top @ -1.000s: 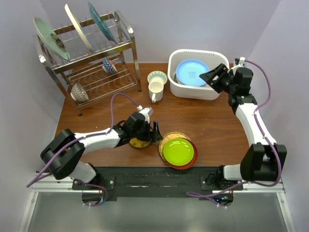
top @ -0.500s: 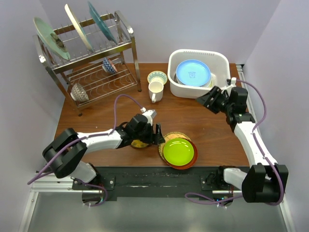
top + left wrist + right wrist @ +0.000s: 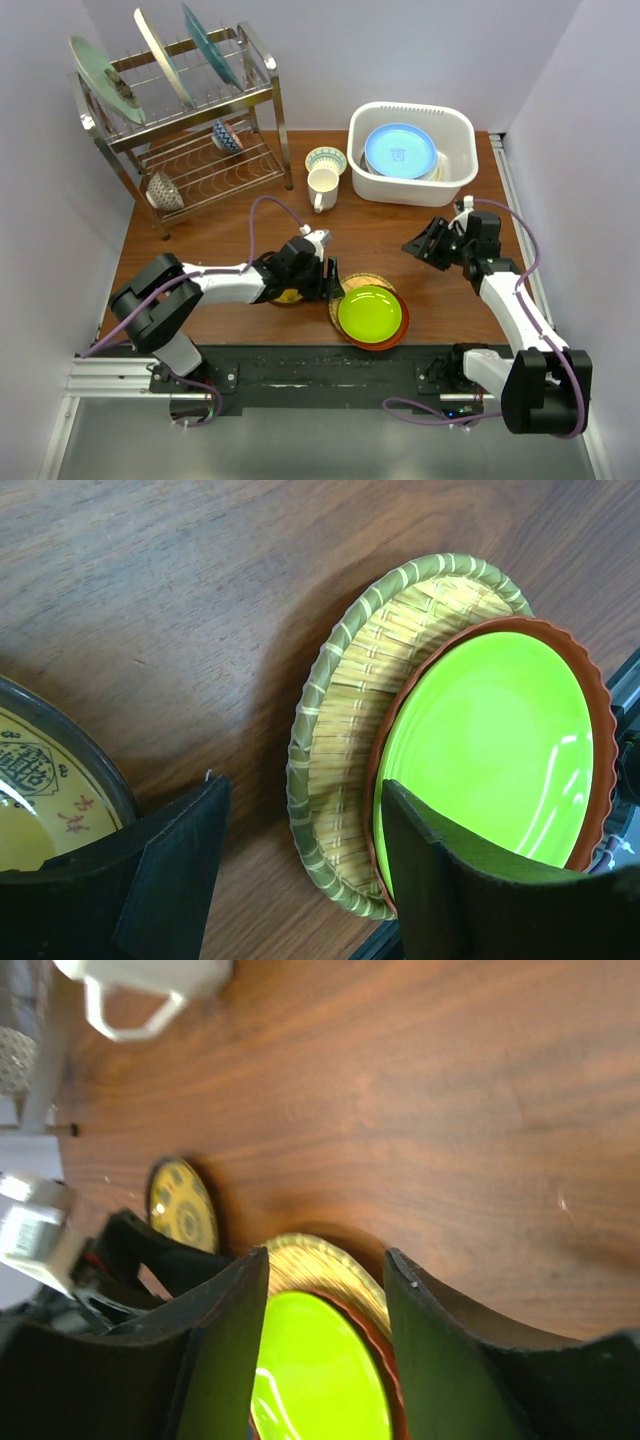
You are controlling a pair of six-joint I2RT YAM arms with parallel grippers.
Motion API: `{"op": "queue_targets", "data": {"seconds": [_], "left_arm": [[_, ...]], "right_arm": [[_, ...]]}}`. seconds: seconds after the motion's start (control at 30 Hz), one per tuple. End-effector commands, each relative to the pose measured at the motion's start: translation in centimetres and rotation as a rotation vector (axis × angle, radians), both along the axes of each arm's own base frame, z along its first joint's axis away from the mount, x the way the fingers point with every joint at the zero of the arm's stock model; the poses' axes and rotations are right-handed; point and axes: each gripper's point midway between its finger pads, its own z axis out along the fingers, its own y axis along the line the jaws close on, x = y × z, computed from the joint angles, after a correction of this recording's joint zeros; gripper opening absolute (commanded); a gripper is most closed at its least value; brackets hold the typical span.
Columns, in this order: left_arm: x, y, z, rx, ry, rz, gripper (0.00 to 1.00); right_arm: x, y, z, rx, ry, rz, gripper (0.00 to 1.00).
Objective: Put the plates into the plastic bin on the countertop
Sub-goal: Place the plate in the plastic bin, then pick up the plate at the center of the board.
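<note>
Left arm: reached low over the countertop (image 3: 380, 235) from the near left corner, with its forearm running to the right and its wrist at the left edge of the plate stack.
Left gripper (image 3: 328, 277): its jaws stood apart and held nothing. In the wrist view (image 3: 300, 785) one finger was over the yellow patterned plate (image 3: 40, 800) and the other over the lime green plate (image 3: 490, 740), with the rim of the woven plate (image 3: 340, 750) in the gap between them.
Right arm: rose from its base on the near right, bent at the elbow, with its forearm angled in toward the middle of the table.
Right gripper (image 3: 420, 243): hung over bare wood between the bin and the stack, pointing left. Its jaws were open and empty (the wrist view (image 3: 327, 1255) looked through the gap toward the stack).
Bin (image 3: 455, 180): stood at the far right of the countertop. It held a blue-rimmed plate (image 3: 400, 150) lying flat on top, with a pale edge showing beneath it on the right (what lay under it could not be told).
Stack near the front edge: the lime green plate sat in the red-orange plate (image 3: 401, 325), and both lay on the woven plate.
Yellow patterned plate: lay flat just left of the stack, partly under the left wrist.
Rack (image 3: 190, 120): stood at the far left with three plates on edge on its top tier and two small bowls below.
Mug (image 3: 322, 188) and small bowl (image 3: 326, 159): stood between the rack and the bin.
</note>
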Motion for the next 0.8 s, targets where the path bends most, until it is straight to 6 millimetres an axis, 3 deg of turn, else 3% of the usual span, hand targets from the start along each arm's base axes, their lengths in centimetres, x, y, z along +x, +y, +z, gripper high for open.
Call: {"op": "queue_targets", "data": {"seconds": [0.0,0.17,0.43,0.63,0.77], "left_arm": [[0.9,-1.6,1.6,-0.049,-0.044,-0.014,0.66],[1.1,-1.7,1.8,-0.055,-0.051,-0.007,0.65],[1.9,-1.2,4.1,-0.074,-0.114,0.034,0.66],[1.9,-0.2,6.1,-0.091,-0.164,0.064,0.68],[0.8,-1.2,6.4,-0.117,-0.151,-0.039,0.69]], "right_arm": [[-2.7,0.8,-2.5,0.010,0.063,0.071,0.52],[-5.2,1.6,-4.4,0.014,0.108,0.120,0.50],[-4.7,1.9,-2.7,0.004,0.069,0.136,0.49],[-5.5,2.3,-3.9,-0.005,0.125,0.174,0.49],[-6.8,2.5,-4.5,-0.001,0.139,0.187,0.49]]}}
